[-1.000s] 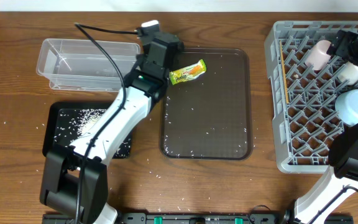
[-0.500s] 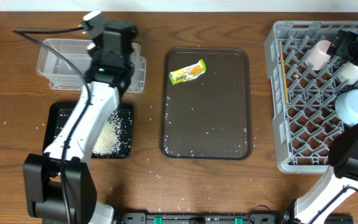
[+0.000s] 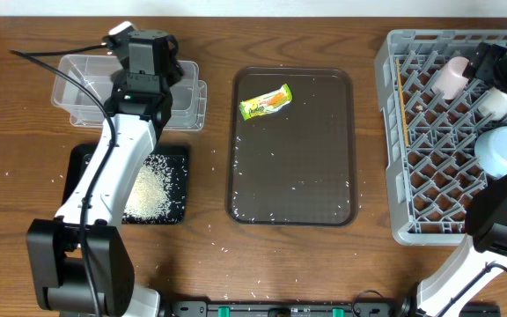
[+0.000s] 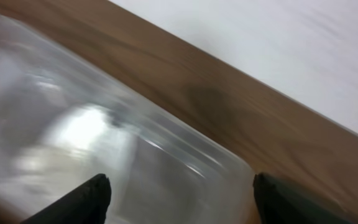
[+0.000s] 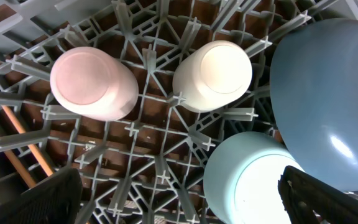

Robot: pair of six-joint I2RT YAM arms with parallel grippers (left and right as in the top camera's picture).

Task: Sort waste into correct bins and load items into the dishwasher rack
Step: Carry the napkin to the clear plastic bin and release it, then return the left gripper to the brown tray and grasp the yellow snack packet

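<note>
Our left gripper (image 4: pixel 182 196) gapes wide over the clear tub (image 3: pixel 73 84), upper left; the wrapper (image 3: pixel 265 102) lies rightward, slanting, nearer this arm.

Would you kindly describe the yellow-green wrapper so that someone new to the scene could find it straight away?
Start at the dark brown tray in the middle of the table, between the clear tub and the grey rack. The wrapper lies flat near the tray's top left corner in the overhead view. It is the only brightly coloured thing on the tray.
</note>
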